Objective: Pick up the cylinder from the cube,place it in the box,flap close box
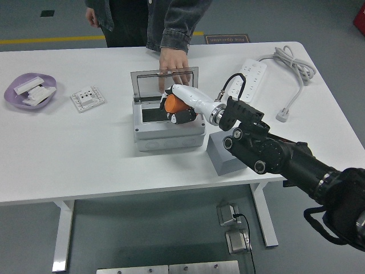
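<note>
The orange cylinder [173, 104] is held in my right hand [179, 108], whose white and black fingers are curled around it just over the open top of the grey box [169, 134]. The box's clear lid [164, 80] stands upright at the back. A person's hand [174, 65] is behind the lid and holds it up. The grey cube [224, 153] sits on the table to the right of the box, partly hidden behind my right forearm. My left arm does not show.
A white wall socket plate [87, 98] and a purple dish [31, 91] with white parts lie at the left. A white power strip [247, 79] with its cable [291, 68] lies at the back right. The person stands at the table's far side.
</note>
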`<state>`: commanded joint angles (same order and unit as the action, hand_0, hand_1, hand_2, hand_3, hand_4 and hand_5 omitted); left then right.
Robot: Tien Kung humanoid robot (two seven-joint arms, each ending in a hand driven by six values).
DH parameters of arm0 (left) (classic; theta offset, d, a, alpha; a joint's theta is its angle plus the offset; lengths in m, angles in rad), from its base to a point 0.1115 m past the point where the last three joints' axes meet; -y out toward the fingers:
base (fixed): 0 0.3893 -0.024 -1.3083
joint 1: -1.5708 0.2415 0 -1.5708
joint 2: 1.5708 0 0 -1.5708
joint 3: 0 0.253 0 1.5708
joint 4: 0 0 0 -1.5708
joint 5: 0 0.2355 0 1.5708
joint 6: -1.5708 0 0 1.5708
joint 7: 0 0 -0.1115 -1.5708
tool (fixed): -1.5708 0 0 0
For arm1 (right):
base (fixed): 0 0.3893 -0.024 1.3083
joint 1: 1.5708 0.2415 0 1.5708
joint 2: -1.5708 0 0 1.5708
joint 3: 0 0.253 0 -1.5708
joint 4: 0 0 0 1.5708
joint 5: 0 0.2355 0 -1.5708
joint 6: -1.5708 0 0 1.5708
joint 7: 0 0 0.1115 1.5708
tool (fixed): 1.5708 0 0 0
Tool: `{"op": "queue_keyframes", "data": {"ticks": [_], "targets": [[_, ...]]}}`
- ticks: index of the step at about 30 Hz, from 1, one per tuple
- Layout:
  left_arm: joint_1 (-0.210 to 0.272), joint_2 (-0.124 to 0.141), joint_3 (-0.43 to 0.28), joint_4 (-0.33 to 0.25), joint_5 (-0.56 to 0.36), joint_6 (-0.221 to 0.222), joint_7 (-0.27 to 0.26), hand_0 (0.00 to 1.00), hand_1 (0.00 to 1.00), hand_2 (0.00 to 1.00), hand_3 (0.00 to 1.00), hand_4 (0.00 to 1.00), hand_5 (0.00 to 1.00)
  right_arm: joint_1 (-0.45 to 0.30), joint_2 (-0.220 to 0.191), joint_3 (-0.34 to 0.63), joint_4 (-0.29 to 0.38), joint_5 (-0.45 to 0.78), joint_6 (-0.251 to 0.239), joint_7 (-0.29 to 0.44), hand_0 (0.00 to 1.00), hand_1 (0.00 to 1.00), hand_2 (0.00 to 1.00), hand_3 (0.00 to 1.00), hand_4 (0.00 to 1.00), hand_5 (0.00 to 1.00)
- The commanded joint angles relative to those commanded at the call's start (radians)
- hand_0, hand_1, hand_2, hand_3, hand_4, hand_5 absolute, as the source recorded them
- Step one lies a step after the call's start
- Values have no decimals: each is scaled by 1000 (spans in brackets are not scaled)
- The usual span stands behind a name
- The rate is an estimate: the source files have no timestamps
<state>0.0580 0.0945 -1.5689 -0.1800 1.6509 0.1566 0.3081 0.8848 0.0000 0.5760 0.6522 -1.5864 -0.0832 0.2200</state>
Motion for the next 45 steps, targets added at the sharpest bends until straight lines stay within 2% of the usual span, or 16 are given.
{"op": "queue_keyframes", "data": {"ticks": [1,2,7,8,13,14,19,20,21,30,35,41,45], "targets": [[-1,0,5,0,-4,0,-1,629,639,608,623,663,252,0,0,0,-1,7,2,4,350,523,656,706,388,70],[-1,0,9,0,-8,0,-2,629,639,608,623,663,253,-1,0,0,-3,12,5,6,629,664,759,877,666,160],[-1,-2,27,0,-25,-1,-4,629,639,608,623,663,253,-7,0,1,-22,44,24,21,629,664,759,877,666,160],[0,-2,26,0,-25,-1,-4,629,639,608,623,663,252,-8,0,0,-25,48,27,23,701,688,773,903,792,254],[1,-4,25,0,-24,0,-5,629,639,608,623,663,252,-13,0,0,-33,55,34,27,701,688,773,903,792,254],[0,-4,27,0,-25,0,-5,629,639,609,623,663,253,-14,0,1,-33,56,35,27,701,682,755,902,883,321],[1,-7,45,0,-42,-1,-9,629,639,609,623,663,253,-21,0,9,-14,50,38,20,701,682,755,902,883,321],[2,-8,50,0,-48,-1,-11,629,639,608,623,663,253,-24,0,11,0,50,41,16,703,647,705,866,920,346],[2,-9,54,0,-53,-1,-12,629,639,608,623,663,253,-26,0,13,13,51,43,13,703,647,705,866,920,346],[7,-11,82,0,-83,-1,-15,629,639,608,623,663,253,-30,-14,49,189,36,70,-16,708,636,692,842,926,354],[6,-11,116,0,-116,-1,-19,629,639,608,623,663,253,-25,-25,79,218,27,77,-19,698,628,684,819,924,365],[9,-12,122,0,-124,-1,-17,630,639,608,623,663,253,-24,-55,119,278,3,91,-38,716,629,678,806,920,364],[9,-7,110,0,-110,-1,-13,630,639,607,623,663,252,13,-75,155,269,-1,92,-39,735,629,674,800,914,365]]}}
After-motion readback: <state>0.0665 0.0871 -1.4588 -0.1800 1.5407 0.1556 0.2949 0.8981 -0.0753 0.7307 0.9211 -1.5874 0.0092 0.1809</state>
